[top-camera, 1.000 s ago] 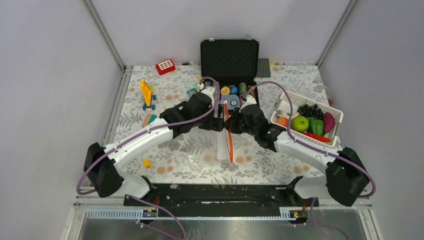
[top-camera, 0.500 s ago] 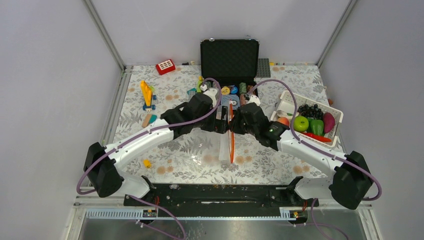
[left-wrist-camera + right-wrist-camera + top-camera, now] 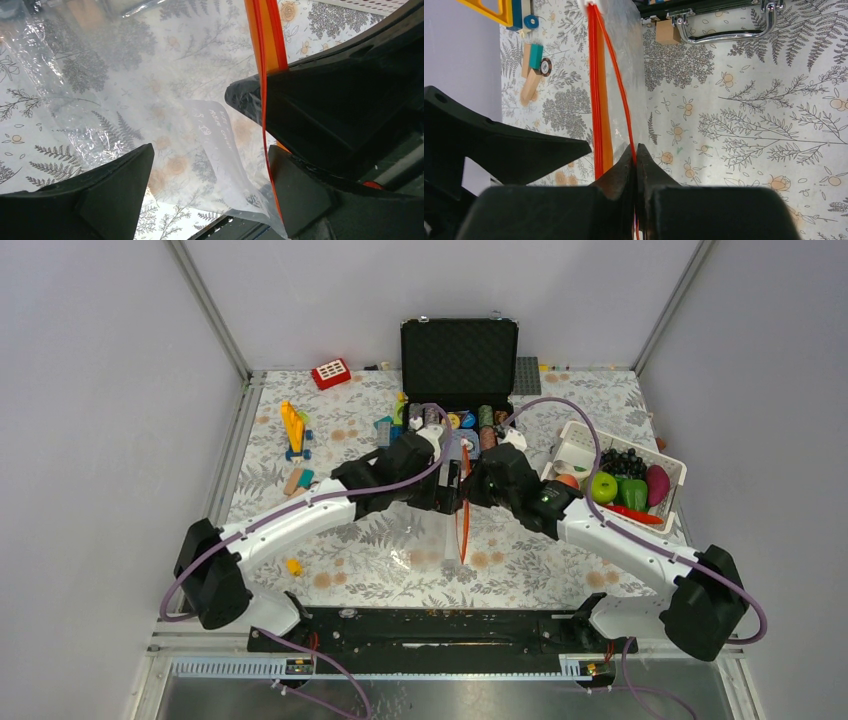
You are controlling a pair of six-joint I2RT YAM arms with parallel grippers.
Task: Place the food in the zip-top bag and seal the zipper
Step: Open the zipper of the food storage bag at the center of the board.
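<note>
While pinched on the zipper, right gripper; left gripper spread over zip-top bag.

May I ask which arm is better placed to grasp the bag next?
Probably left: the left gripper is open over the zip-top bag, while the right gripper is shut on the zipper.

Zip-top bag: clear thin plastic film, glossy and crinkled; glare is noted. Zipper: smooth orange-red plastic, semi-translucent. Left tool and right tool: matt black plastic. Counter: matt sheet, printed with grey ferns. Case handle: polished metal. Basket: white perforated plastic.
</note>
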